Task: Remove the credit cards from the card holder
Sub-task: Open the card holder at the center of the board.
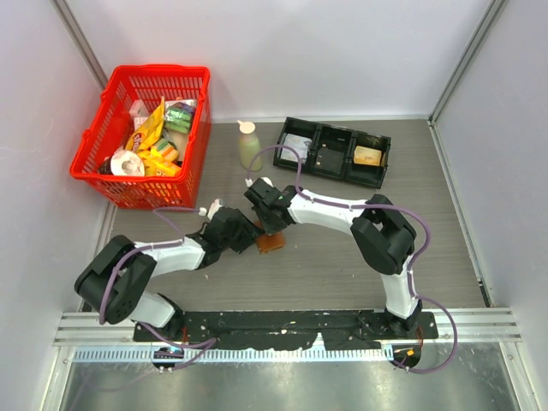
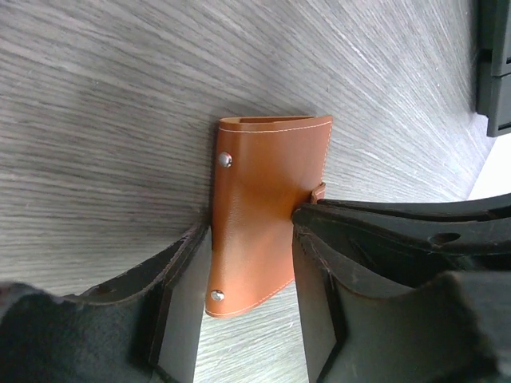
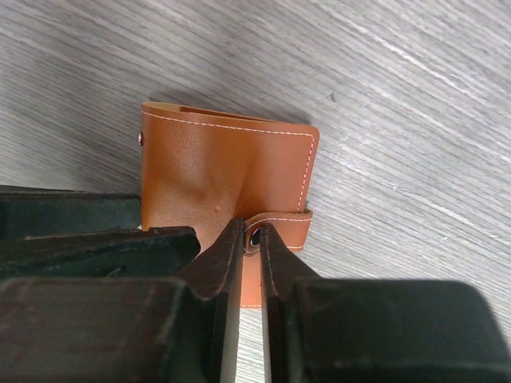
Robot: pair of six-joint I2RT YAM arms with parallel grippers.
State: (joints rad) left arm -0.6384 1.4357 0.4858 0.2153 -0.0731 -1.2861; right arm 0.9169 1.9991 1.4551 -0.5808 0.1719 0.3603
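Observation:
The brown card holder (image 1: pixel 271 243) lies folded shut on the grey table between the two arms. No credit cards show; whatever is inside is hidden. My left gripper (image 1: pixel 253 233) straddles the card holder (image 2: pixel 267 199), one finger against each long side, gripping it. My right gripper (image 1: pixel 272 227) comes from the far side. In the right wrist view its jaws are pinched (image 3: pixel 251 235) on the small snap strap (image 3: pixel 283 223) that wraps over the card holder's edge (image 3: pixel 215 167). Two metal studs show on the cover in the left wrist view.
A red basket (image 1: pixel 145 133) with yellow snack packets stands at the back left. A small bottle (image 1: pixel 249 144) stands behind the grippers. A black three-compartment tray (image 1: pixel 334 151) sits at the back right; its corner shows in the left wrist view (image 2: pixel 495 64).

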